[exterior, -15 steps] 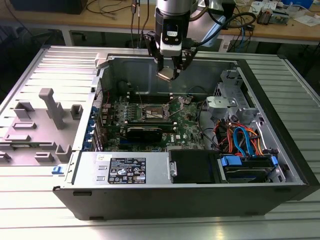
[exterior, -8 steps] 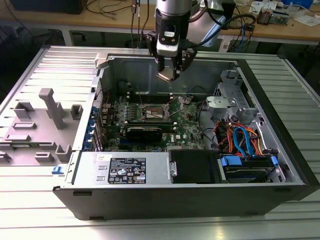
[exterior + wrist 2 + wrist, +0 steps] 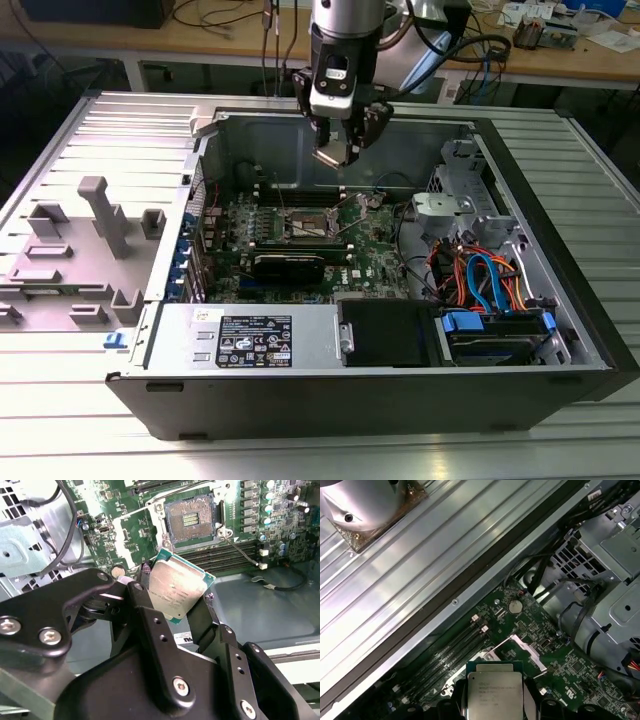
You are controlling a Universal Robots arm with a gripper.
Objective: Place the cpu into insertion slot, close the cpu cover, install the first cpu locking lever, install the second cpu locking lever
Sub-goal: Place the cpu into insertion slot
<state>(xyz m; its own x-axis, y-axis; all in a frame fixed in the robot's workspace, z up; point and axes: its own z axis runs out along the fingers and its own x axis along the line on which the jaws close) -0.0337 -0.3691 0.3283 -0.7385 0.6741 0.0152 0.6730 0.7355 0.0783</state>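
1. The first step is in hand. The pincer [image 3: 172, 596] is clamped on the edges of the cpu [image 3: 177, 587] and holds it in the air over the green board [image 3: 135, 545], near the bare insertion slot [image 3: 190, 520] but apart from it.
2. Seating it probably calls for squaring the chip, which looks turned, to the socket and keeping it flat.
3. The chip's underside is hidden. I cannot pick out the cpu cover or the locking levers for certain.
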